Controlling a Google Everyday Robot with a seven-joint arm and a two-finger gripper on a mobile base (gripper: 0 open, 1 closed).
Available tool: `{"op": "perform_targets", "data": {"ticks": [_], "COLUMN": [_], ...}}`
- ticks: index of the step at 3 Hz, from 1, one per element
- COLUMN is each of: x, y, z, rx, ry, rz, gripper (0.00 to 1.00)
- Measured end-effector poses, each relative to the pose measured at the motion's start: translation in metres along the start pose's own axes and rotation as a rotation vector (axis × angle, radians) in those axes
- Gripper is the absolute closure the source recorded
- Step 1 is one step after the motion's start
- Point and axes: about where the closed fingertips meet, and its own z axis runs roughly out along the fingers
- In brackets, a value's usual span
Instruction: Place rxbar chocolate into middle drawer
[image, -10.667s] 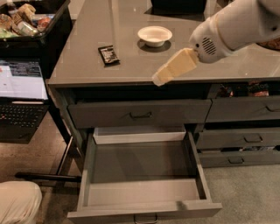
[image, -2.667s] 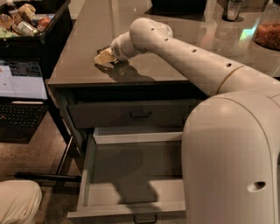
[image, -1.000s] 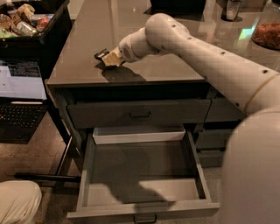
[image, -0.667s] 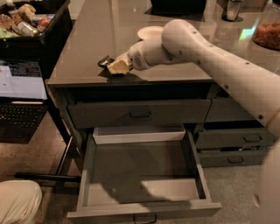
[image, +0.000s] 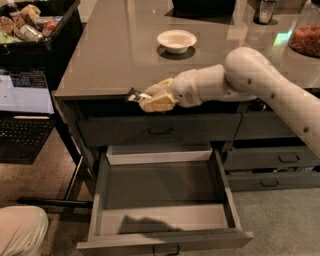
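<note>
My gripper (image: 148, 99) is shut on the rxbar chocolate (image: 135, 95), a small black-wrapped bar whose end sticks out to the left of the fingers. I hold it in the air just past the counter's front edge, above the middle drawer (image: 165, 187). That drawer is pulled wide open below; its grey floor is bare and a small dark handle (image: 165, 248) sits on its front. My white arm reaches in from the right.
A white bowl (image: 176, 40) stands on the grey counter (image: 115, 50). The closed top drawer front (image: 160, 130) sits just under my gripper. More closed drawers (image: 280, 160) are at right. A laptop (image: 25, 112) and a black bin of snacks (image: 30, 22) are at left.
My gripper closed on the bar on the counter, lifted it, and carried it right and forward off the counter's front edge to above the open drawer.
</note>
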Motion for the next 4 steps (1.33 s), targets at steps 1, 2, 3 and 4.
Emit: {"op": "perform_targets", "data": {"ticks": [1,2,3,4], "x": [0.035,0.087,0.154,0.154], "y": [0.036,0.055,0.062,0.049], "z": [-0.019,-0.012,0.027,0.035], "rx": [-0.124,-0.173,-0.153,-0.092], "ry": [0.014,0.102,0.216,0.201], "rz": [-0.041,-0.021,0.071,0.078], "gripper": [1.0,1.0,1.0,1.0]}}
